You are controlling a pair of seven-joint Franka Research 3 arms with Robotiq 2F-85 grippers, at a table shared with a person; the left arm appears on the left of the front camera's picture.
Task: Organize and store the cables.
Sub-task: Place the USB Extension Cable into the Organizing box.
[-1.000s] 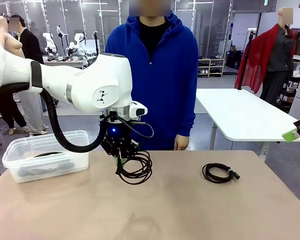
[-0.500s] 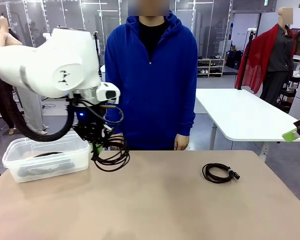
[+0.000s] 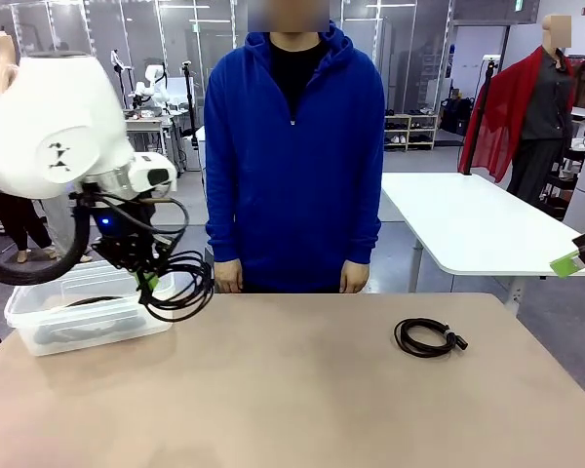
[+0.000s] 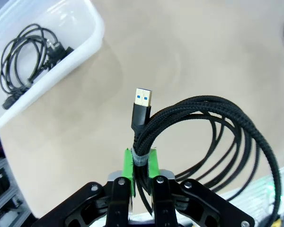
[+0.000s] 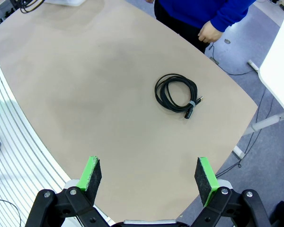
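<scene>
Swung leftward to the clear bin (image 3: 78,331), the down-pointing left gripper (image 3: 148,284) pinches a coiled USB cable (image 4: 199,105); right gripper (image 5: 146,176) gapes.

Bin (image 3: 19,310) left, loose cable (image 3: 427,337) right

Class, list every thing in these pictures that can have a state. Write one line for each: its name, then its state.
left end effector: shut on held cable
held cable: coiled, tied, hanging in the air
right end effector: open, holding nothing
table cable: coiled, lying on the table
bin: no lid on it, open at the top
bin cable: coiled, inside the bin
</scene>
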